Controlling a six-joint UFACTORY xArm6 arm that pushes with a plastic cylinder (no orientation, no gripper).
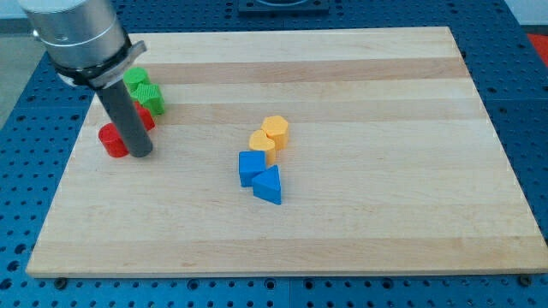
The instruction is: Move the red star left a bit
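My tip (140, 153) rests on the wooden board (360, 214) at the view's left. A red block (111, 141) lies just left of the tip, touching or nearly touching the rod; its shape is partly hidden. A second red block (145, 118) peeks out behind the rod on its right, mostly hidden, so I cannot tell which one is the star. Two green blocks (144, 88) sit just above them, close to the rod's upper part.
Near the board's middle sit an orange block (276, 130) and a yellow block (263, 145), with a blue block (251, 166) and a blue triangular block (268, 185) below them. The board's left edge is close to the red blocks.
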